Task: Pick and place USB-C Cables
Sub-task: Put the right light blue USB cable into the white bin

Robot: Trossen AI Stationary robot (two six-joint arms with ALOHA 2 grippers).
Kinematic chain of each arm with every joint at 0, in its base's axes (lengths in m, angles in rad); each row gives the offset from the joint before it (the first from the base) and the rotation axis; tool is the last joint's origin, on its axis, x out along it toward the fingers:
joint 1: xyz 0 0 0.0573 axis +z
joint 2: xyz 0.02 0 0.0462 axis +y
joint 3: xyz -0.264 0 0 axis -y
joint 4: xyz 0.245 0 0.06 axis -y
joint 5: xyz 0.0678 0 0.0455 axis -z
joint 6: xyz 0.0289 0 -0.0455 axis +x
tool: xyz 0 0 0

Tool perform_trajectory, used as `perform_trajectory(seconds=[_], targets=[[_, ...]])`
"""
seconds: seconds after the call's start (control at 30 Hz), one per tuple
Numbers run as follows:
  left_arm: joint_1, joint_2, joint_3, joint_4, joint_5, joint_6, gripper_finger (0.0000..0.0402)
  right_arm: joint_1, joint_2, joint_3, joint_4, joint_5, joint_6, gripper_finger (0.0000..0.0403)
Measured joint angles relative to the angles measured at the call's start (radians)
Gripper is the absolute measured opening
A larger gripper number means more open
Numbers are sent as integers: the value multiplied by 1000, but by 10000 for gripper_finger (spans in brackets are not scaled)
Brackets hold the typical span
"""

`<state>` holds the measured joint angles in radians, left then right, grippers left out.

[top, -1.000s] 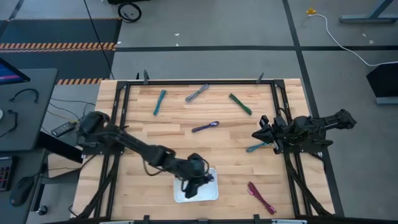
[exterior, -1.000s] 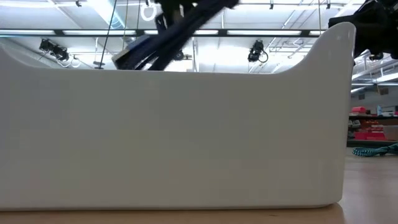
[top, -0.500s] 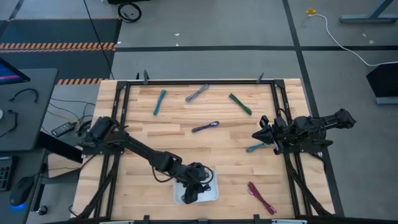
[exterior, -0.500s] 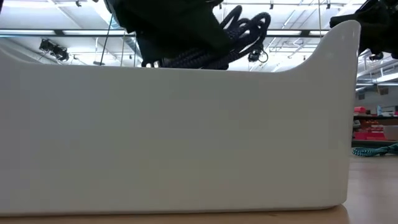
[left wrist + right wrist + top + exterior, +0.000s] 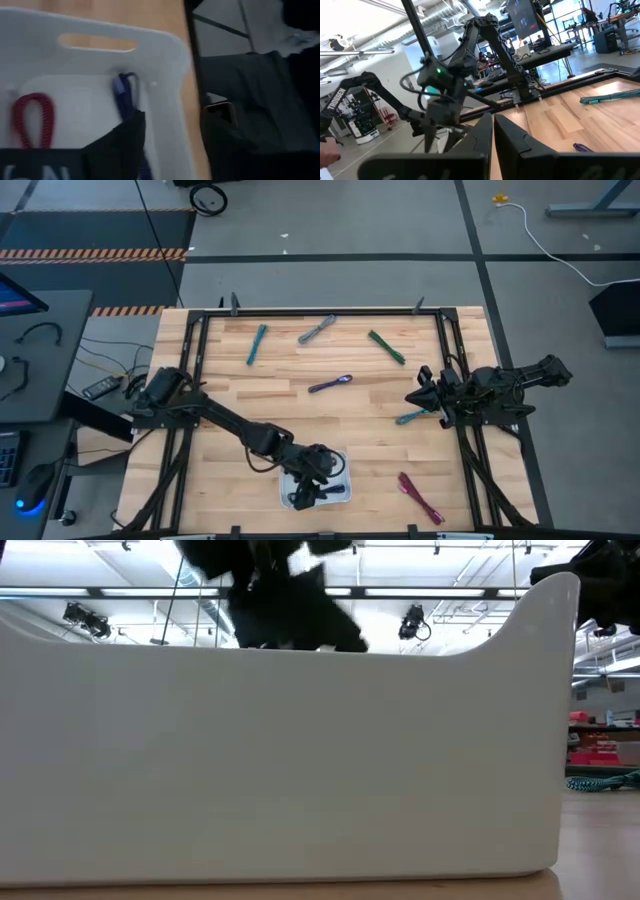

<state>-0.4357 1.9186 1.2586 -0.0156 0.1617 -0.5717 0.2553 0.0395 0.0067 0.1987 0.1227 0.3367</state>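
My left gripper [image 5: 318, 484] is low over the white tray [image 5: 340, 456] near the table's front edge, with its fingers apart [image 5: 170, 125]. A dark blue cable [image 5: 125, 95] lies on the tray floor and runs under one finger [image 5: 120, 145]. The other finger [image 5: 225, 135] stands beyond the tray's wall. A red cable [image 5: 31, 120] lies in the tray beside the blue one. My right gripper [image 5: 415, 398] waits shut at the table's right side, next to a teal cable [image 5: 412, 417]. My left gripper is open over the dark blue cable's end [image 5: 131, 112]. The cable passes under one finger, which hides whether it touches the cable. The cable lies flat on the tray floor.
Loose cables lie on the table: teal [image 5: 257, 344], grey [image 5: 317, 329], green [image 5: 386, 346], purple [image 5: 330, 384] and magenta [image 5: 420, 498]. In the low view the tray's tall white wall [image 5: 300, 760] blocks most of the table.
My left gripper has gone down into the tray, a little toward the table's near edge. The dark blue cable was bunched in its hold above the tray wall half a second ago. It has now dropped below the wall and lies in the tray.
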Motion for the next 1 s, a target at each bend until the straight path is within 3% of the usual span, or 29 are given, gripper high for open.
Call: perform_trajectory(seconds=[0.13, 0.23, 0.37, 0.5, 0.63, 0.77, 0.9, 1.0], targets=[[20, -10, 89, -64, 85, -10, 221, 0, 0, 0, -24, -17, 5, 25], [6, -47, 154, -178, 53, 71, 218, 0, 0, 0, -40, -69, -8, 25], [-60, -137, 157, -373, -211, 171, 197, 0, 4, 0, -36, -145, -18, 25], [-125, -268, 81, -433, -488, 168, 173, 1, 55, 0, -44, -159, 57, 23], [-155, -430, -91, -417, -649, 106, 147, 20, 156, 3, -52, -61, 72, 21], [-147, -612, -373, -264, -770, 38, 123, 39, 286, 77, -124, 27, 64, 20], [-96, -742, -700, 56, -812, 7, 107, 38, 440, 207, -320, 97, 41, 22], [-52, -768, -903, 356, -813, 8, 98, 22, 566, 311, -505, 108, 54, 35]])
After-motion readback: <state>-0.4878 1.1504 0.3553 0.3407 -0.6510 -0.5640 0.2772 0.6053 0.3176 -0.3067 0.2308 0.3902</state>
